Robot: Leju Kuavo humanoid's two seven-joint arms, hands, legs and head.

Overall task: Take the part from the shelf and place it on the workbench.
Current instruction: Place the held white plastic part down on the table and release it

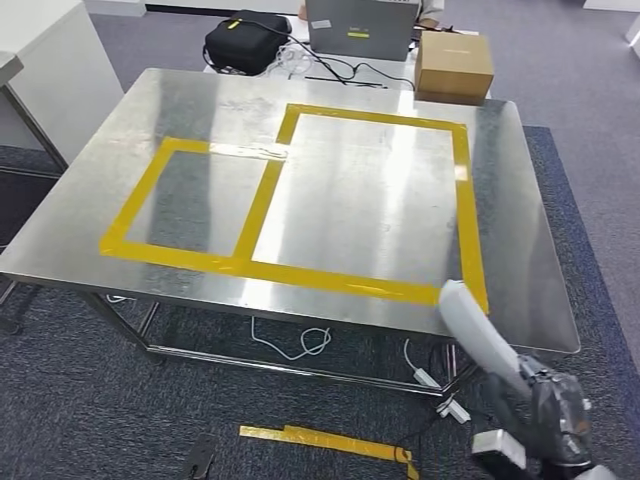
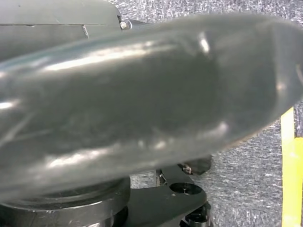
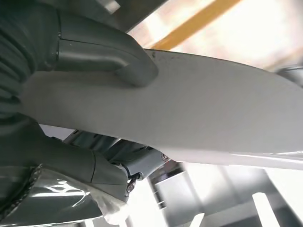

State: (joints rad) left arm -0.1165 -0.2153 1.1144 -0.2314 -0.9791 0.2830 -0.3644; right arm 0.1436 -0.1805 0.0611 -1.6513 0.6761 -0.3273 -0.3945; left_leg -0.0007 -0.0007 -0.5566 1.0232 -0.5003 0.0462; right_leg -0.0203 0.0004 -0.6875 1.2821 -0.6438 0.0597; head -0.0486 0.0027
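The part (image 1: pixel 475 328) is long, smooth and light grey, with a rounded tip. The right hand (image 1: pixel 555 415) holds it at the near right corner of the bench (image 1: pixel 528 250), its tip over the edge. In the right wrist view the thick grey thumb (image 3: pixel 107 52) presses on the part's flat side. The bench is shiny metal with yellow tape (image 1: pixel 468 200) in two boxes. Behind it sit a black bag (image 1: pixel 245 38), a brown box (image 1: pixel 453 65) and a laptop (image 1: pixel 362 28). The floor is grey carpet (image 1: pixel 90 400). I cannot tell about the left hand.
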